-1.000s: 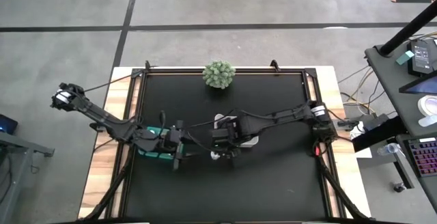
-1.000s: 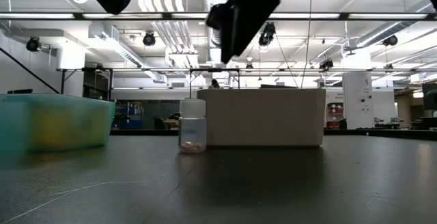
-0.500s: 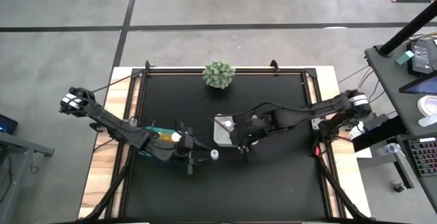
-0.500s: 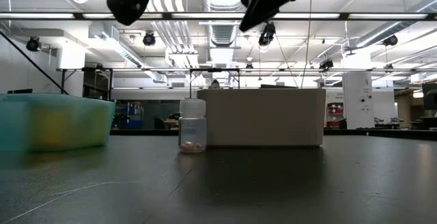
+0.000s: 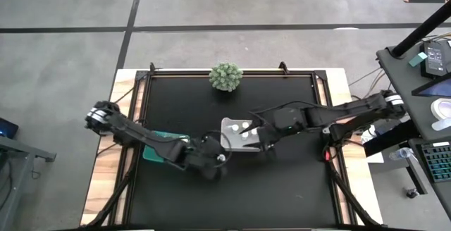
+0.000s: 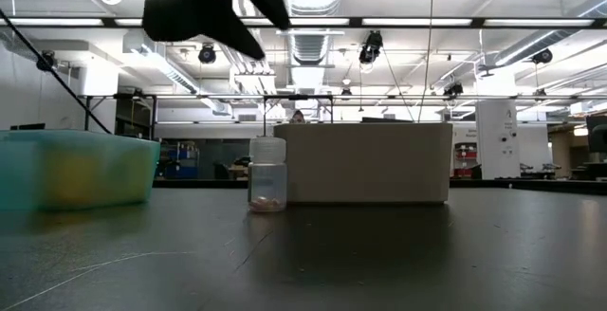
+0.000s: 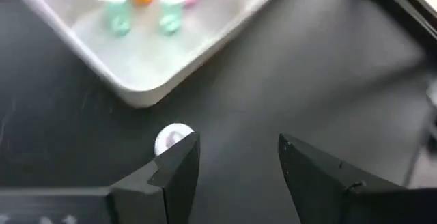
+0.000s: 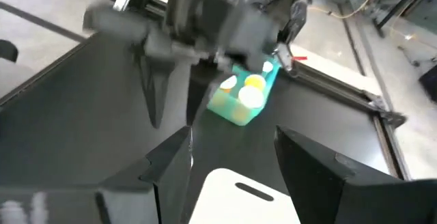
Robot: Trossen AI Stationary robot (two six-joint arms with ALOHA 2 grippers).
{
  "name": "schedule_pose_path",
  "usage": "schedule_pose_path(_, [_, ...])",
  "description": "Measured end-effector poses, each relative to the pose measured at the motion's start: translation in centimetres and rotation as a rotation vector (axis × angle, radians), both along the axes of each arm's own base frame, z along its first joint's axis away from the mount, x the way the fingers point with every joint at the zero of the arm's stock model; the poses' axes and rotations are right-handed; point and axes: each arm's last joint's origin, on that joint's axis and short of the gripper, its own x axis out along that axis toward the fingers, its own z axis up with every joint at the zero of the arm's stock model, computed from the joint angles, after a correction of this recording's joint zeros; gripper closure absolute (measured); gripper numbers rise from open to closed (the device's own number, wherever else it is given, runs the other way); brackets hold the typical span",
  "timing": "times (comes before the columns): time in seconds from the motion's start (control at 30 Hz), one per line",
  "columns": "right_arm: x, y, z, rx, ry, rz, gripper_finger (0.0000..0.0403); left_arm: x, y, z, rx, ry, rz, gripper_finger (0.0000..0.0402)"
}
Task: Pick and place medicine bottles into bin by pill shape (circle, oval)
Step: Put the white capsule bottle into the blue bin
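- Clear plastic, white cap: one medicine bottle (image 6: 267, 173) stood alone on the black table (image 5: 282, 189), nearest the low camera.
- I had swung the left gripper (image 7: 235, 162) over it, jaws spread and empty, the cap beside one finger.
- Beyond it, the white bin (image 5: 238, 134) touched nothing; the right gripper (image 8: 229, 162), spread, had retreated above it.
- Farther left sat the teal bin (image 5: 156, 148); open tabletop all round.

A round green spiky ball plant (image 5: 225, 77) sits at the far edge of the black table (image 5: 282, 189). Wooden boards (image 5: 102, 182) show at the table's sides. To one side stands a desk (image 5: 423, 83) with a keyboard (image 5: 438, 162) and a roll of tape (image 5: 442, 108). The floor (image 5: 63, 48) is grey.
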Motion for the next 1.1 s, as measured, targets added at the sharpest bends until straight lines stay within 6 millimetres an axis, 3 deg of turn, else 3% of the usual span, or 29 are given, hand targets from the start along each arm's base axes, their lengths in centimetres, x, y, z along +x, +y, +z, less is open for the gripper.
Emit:
schedule_pose_path(0.1, [-1.1, -0.4, 0.3, -0.007, -0.023, -0.004, 0.0202, 1.8, 0.0, -0.1, -0.080, 0.081, 0.075, 0.0227])
schedule_pose_path(0.27, [-2.8, -1.0, 0.3, -0.002, -0.043, -0.016, 0.0202, 4.6, -1.1, -0.1, -0.227, 0.105, 0.049, 0.0256])
schedule_pose_path(0.47, [-4.0, -1.5, -1.4, -0.032, -0.009, -0.029, 0.0202, 6.4, 0.3, -1.5, -0.263, 0.150, 0.112, 0.0267])
schedule_pose_path(0.8, [-4.6, -3.1, -1.4, -0.056, -0.021, -0.142, 0.0202, 4.7, 2.5, -3.3, -0.233, 0.408, 0.215, 0.0268])
schedule_pose_path(1.1, [-4.1, -3.5, -1.8, -0.053, -0.005, -0.163, 0.0202, 5.0, 2.6, -3.7, -0.205, 0.356, 0.228, 0.0240])
